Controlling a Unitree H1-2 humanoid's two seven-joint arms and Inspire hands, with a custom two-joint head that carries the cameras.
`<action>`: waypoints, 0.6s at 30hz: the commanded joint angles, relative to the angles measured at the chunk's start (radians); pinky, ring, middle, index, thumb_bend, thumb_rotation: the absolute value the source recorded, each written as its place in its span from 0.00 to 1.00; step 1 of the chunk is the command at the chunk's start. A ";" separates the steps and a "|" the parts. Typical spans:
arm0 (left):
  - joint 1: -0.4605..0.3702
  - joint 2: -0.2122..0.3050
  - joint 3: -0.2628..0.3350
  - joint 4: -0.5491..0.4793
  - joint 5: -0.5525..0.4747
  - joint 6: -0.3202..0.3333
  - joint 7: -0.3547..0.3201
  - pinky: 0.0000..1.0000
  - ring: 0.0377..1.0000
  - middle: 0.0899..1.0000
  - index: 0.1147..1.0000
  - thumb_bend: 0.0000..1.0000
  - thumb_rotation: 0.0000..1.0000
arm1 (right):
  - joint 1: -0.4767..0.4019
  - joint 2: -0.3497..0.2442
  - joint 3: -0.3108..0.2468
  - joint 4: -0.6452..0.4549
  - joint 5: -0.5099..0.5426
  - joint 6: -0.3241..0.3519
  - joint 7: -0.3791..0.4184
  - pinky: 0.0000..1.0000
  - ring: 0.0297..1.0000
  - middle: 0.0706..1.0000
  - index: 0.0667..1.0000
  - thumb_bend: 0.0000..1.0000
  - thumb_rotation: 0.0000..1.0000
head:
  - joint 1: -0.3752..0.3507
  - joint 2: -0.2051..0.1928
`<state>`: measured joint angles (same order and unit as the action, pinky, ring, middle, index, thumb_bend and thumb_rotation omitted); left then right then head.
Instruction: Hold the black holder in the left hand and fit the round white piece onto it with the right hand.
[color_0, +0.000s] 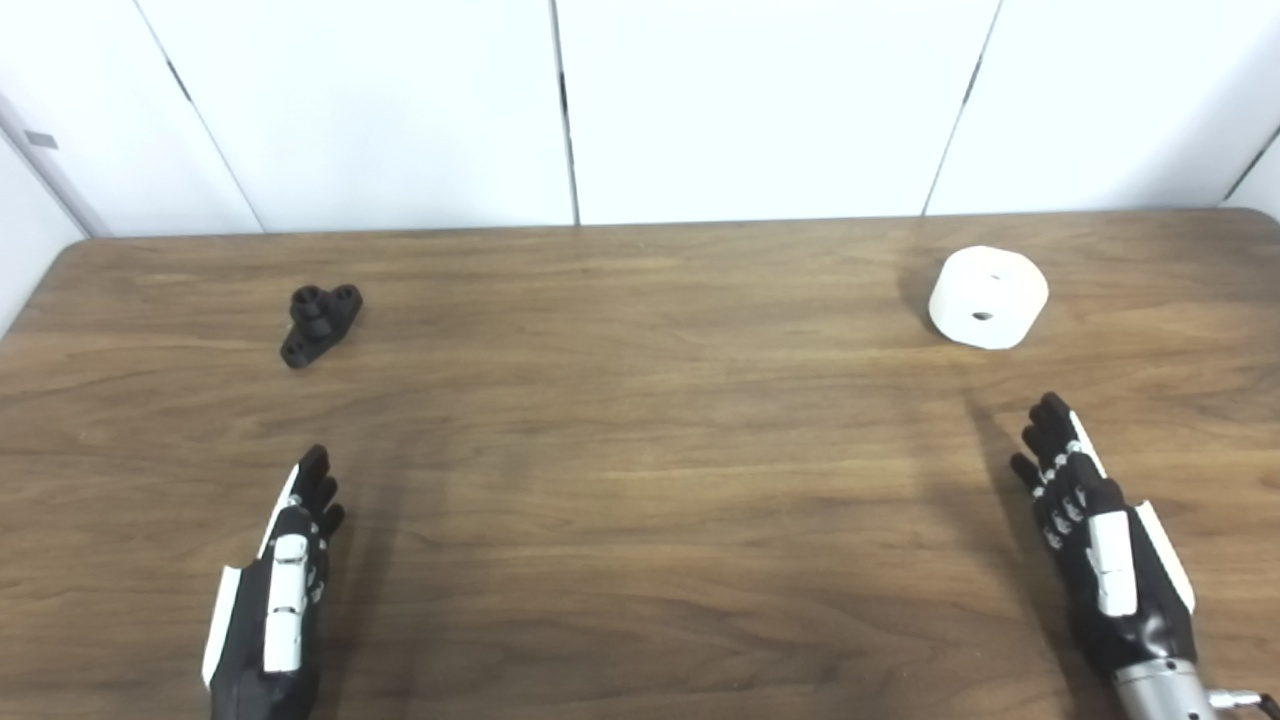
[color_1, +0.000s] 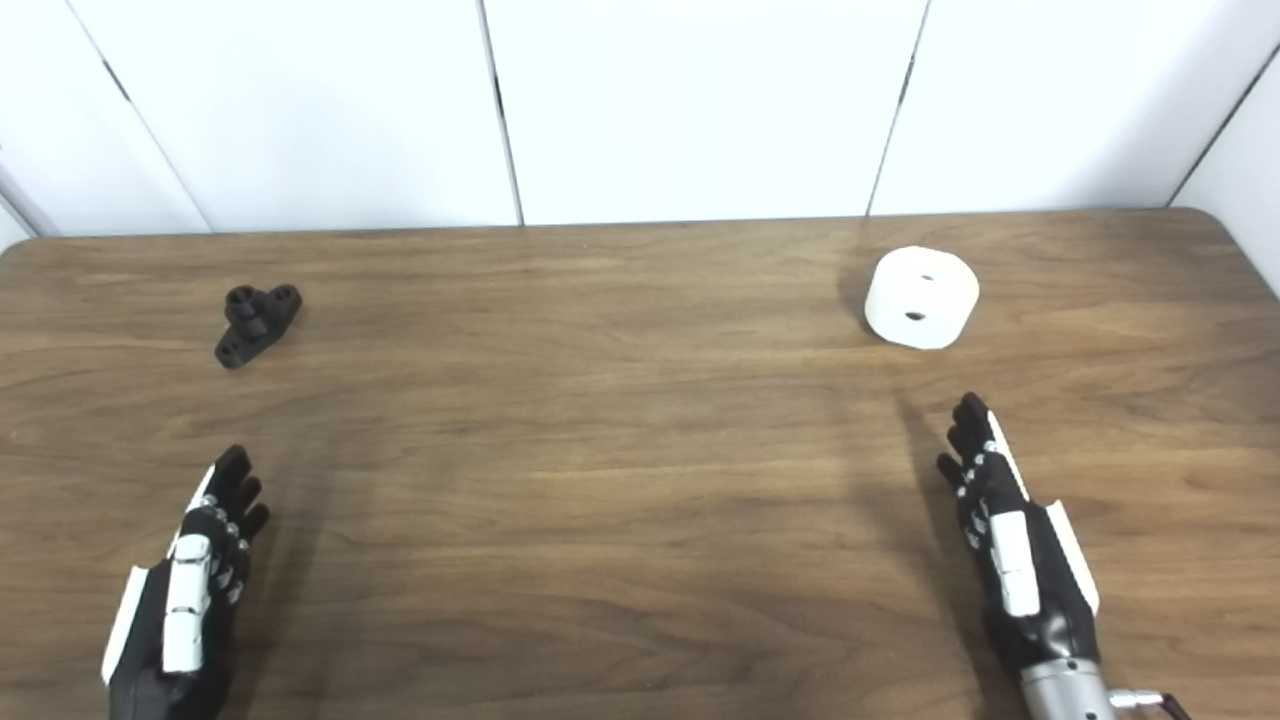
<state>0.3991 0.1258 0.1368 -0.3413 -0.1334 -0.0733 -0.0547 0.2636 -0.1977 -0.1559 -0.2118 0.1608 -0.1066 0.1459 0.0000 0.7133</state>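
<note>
The black holder (color_0: 320, 324) lies on the wooden table at the far left; it is small, with a raised post and holes in its flat base. The round white piece (color_0: 988, 297) lies at the far right, a thick drum resting tilted with a small hole in its face. My left hand (color_0: 278, 592) is open and empty near the front left, well short of the holder. My right hand (color_0: 1095, 545) is open and empty near the front right, a little short of the white piece. Both hands stretch flat, fingers pointing away.
The wooden table (color_0: 640, 480) fills the view, with rounded far corners. White wall panels (color_0: 560, 110) stand right behind its far edge.
</note>
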 joint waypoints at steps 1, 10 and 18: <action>0.005 -0.008 0.001 -0.013 -0.001 -0.015 0.004 1.00 1.00 1.00 0.97 0.52 1.00 | 0.003 -0.010 -0.006 0.009 -0.003 -0.013 -0.004 1.00 1.00 1.00 1.00 0.64 1.00 | 0.000 0.001; 0.005 -0.007 0.000 -0.008 -0.002 -0.021 0.000 1.00 1.00 1.00 0.97 0.52 1.00 | 0.003 -0.013 -0.005 0.015 -0.003 -0.015 0.001 1.00 1.00 1.00 1.00 0.66 1.00 | 0.005 -0.004; 0.003 -0.024 -0.008 0.010 0.010 -0.044 0.008 1.00 1.00 1.00 0.96 0.51 1.00 | 0.008 -0.026 -0.007 0.028 0.011 -0.017 0.013 1.00 1.00 1.00 1.00 0.63 1.00 | 0.089 -0.039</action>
<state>0.3990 0.1222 0.1327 -0.3293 -0.1295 -0.0923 -0.0535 0.2635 -0.2062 -0.1555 -0.2073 0.1653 -0.1080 0.1523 0.0887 0.6735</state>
